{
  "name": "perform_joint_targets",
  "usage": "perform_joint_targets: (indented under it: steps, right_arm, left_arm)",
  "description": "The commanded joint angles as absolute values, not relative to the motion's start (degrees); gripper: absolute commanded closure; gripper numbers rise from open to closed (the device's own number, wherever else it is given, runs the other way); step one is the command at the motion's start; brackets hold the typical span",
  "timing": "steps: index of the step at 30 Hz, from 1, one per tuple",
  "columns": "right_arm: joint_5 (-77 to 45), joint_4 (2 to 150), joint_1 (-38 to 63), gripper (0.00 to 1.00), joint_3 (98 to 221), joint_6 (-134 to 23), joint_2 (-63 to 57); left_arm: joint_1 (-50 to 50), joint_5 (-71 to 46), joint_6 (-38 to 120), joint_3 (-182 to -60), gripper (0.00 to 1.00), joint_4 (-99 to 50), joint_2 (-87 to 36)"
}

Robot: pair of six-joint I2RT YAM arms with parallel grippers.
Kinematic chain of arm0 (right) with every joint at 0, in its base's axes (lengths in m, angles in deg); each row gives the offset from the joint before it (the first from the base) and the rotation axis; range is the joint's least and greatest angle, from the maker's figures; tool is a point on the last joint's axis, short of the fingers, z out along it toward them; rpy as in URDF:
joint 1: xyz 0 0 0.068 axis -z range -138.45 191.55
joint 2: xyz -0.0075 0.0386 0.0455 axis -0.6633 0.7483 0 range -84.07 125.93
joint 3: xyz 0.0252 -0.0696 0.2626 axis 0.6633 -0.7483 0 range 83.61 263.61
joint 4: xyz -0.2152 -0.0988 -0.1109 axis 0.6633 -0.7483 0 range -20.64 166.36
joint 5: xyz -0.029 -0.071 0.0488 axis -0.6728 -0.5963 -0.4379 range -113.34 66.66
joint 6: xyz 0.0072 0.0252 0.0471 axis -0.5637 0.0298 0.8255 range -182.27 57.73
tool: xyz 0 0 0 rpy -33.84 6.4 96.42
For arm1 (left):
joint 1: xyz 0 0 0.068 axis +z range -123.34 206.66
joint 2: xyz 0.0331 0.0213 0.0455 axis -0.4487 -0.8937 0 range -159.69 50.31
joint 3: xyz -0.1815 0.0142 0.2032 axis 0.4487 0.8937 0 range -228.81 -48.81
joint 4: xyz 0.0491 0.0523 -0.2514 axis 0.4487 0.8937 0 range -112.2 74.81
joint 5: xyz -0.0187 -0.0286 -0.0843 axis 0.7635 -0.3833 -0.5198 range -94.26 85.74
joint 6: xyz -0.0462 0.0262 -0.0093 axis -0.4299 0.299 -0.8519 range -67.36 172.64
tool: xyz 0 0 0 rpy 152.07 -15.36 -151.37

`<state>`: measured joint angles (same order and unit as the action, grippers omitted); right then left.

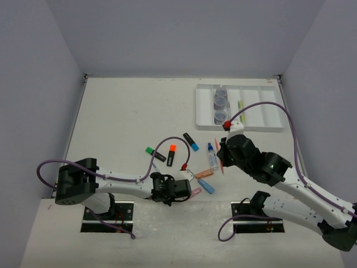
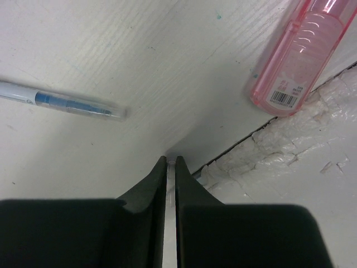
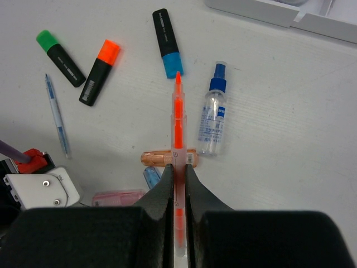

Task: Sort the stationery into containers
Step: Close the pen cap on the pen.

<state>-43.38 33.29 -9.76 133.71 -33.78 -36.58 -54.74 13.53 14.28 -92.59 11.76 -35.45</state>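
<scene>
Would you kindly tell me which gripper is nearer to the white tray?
Right. The right gripper, shut on an orange pen, hangs just in front of the white tray; the left gripper sits much farther back, at the table's near edge.

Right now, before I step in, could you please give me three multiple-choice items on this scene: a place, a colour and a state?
1. The three jars stand: A in one compartment of the tray; B spread over three compartments; C outside it.
2. The pen in the right gripper is: A blue; B orange; C green.
3. The spray bottle is: A upright; B lifted; C lying on the table.
Answers: A, they line up in one slot; B, its tip and barrel are orange; C, it lies on its side.
</scene>
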Motion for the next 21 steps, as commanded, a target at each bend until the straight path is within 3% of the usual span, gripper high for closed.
perform_joint_targets:
  steps: [1, 13, 21]
  right_arm:
    - [-43.3, 33.9, -9.6, 1.0, 133.0, -33.7, -37.5]
    - [-39.0, 37.4, -9.7, 1.0, 130.8, -33.3, -39.3]
    - [-18.7, 63.3, -9.7, 1.0, 117.7, -30.0, -47.2]
  left_arm:
    - [-54.2, 11.9, 13.9, -89.9, 0.99, 11.4, -36.7]
    - [-52.9, 20.3, 11.8, -101.0, 1.0, 19.0, -30.4]
    - [-50.1, 40.9, 1.2, -111.1, 1.0, 17.8, -20.1]
